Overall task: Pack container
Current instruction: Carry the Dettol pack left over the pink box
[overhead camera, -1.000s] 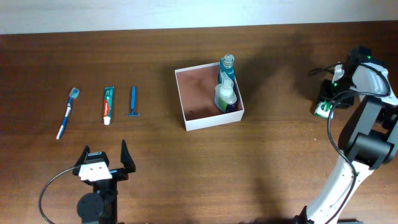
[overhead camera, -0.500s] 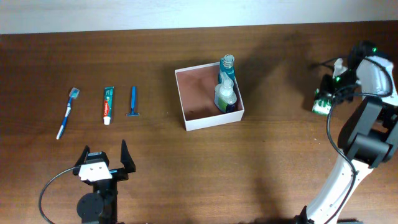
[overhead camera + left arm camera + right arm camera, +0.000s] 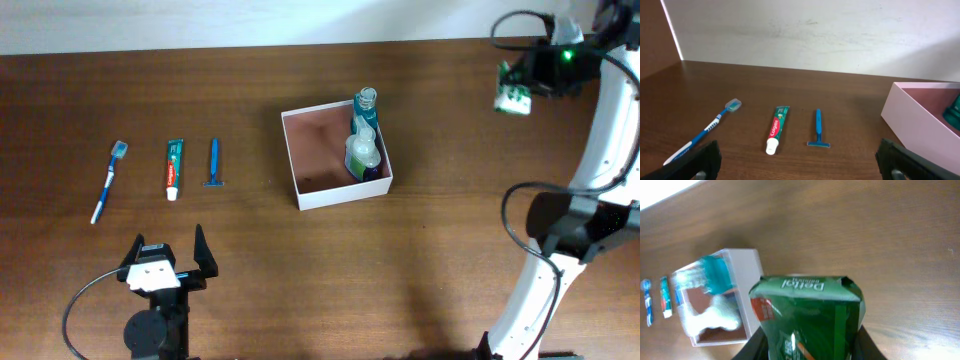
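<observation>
Toothbrush (image 3: 108, 181), blue and white, lies on the table (image 3: 450, 250) ahead of the left jaws and off to their left. In the left wrist view the end of its handle shows just above the left finger. A toothpaste tube (image 3: 174, 168) lies almost straight ahead of those jaws, and a blue razor (image 3: 214, 162) lies just to its right, apart from it. The left jaws are spread wide and hold nothing.

The container (image 3: 300, 170) sits ahead of the left jaws and well to their right, and far to the left of the right jaws. It is square, shallow and open-topped, with thin white walls and a pinkish-brown floor, mostly bare. A teal bottle (image 3: 366, 108) and a clear bottle with a pale cap (image 3: 362, 152) rest against its right wall. Whether they stand or lie, I cannot tell. The left wrist view cuts the box off at the frame edge, showing one corner and a sliver of teal. In the right wrist view the bottles are blurred.

The right jaws are closed on a green Dettol pack (image 3: 807, 315), held clear of the table. The pack covers most of both fingers, and its lower end runs out of the frame.
</observation>
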You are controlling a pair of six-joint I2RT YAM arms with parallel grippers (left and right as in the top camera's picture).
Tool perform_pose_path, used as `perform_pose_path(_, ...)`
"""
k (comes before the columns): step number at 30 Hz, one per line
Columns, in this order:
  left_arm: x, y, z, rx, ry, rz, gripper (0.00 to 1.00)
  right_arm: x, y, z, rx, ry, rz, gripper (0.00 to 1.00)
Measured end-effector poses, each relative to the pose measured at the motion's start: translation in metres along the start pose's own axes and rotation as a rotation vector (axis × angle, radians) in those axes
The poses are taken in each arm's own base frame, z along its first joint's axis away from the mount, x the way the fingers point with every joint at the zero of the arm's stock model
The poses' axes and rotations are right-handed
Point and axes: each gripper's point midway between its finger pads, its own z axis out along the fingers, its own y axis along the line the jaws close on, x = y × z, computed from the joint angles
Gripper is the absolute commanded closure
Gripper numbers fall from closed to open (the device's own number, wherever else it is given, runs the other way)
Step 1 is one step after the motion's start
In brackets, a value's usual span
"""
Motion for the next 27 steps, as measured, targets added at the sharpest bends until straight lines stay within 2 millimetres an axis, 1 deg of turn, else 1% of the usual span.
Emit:
perform_pose_path(2,0.0,0.0,0.0,0.0,0.001,0.0,0.01,-0.005,0.025,-0.006,-0.025,-0.036,-0.057,0.73)
perform_pose_path(4,0.0,0.0,0.0,0.0,0.0,0.0,0.01,-0.006,0.051,-0.007,-0.056,-0.051,-0.107,0.73)
perform_pose_path(5,0.0,0.0,0.0,0.0,0.0,0.0,0.0,-0.004,0.065,-0.005,-0.074,-0.052,-0.134,0.73)
perform_pose_path(7,0.0,0.0,0.0,0.0,0.0,0.0,0.01,0.0,0.086,0.0,-0.099,-0.042,-0.167,0.73)
perform_pose_path(8,0.0,0.0,0.0,0.0,0.0,0.0,0.01,0.004,0.101,0.004,-0.116,-0.028,-0.188,0.73)
perform_pose_path(9,0.0,0.0,0.0,0.0,0.0,0.0,0.01,0.007,0.109,0.007,-0.126,-0.02,-0.201,0.73)
perform_pose_path(10,0.0,0.0,0.0,0.0,0.0,0.0,0.01,0.008,0.113,0.008,-0.131,-0.017,-0.204,0.73)
perform_pose_path(11,0.0,0.0,0.0,0.0,0.0,0.0,0.01,0.015,0.132,0.014,-0.15,0.003,-0.232,0.73)
perform_pose_path(15,0.0,0.0,0.0,0.0,0.0,0.0,0.01,0.034,0.172,0.026,-0.19,0.045,-0.301,0.73)
perform_pose_path(20,0.0,0.0,0.0,0.0,0.0,0.0,0.01,0.062,0.221,0.038,-0.238,0.098,-0.396,0.71)
perform_pose_path(23,0.0,0.0,0.0,0.0,0.0,0.0,0.01,0.079,0.245,0.044,-0.254,0.125,-0.448,0.71)
perform_pose_path(27,0.0,0.0,0.0,0.0,0.0,0.0,0.01,0.098,0.265,0.053,-0.192,0.141,-0.506,0.68)
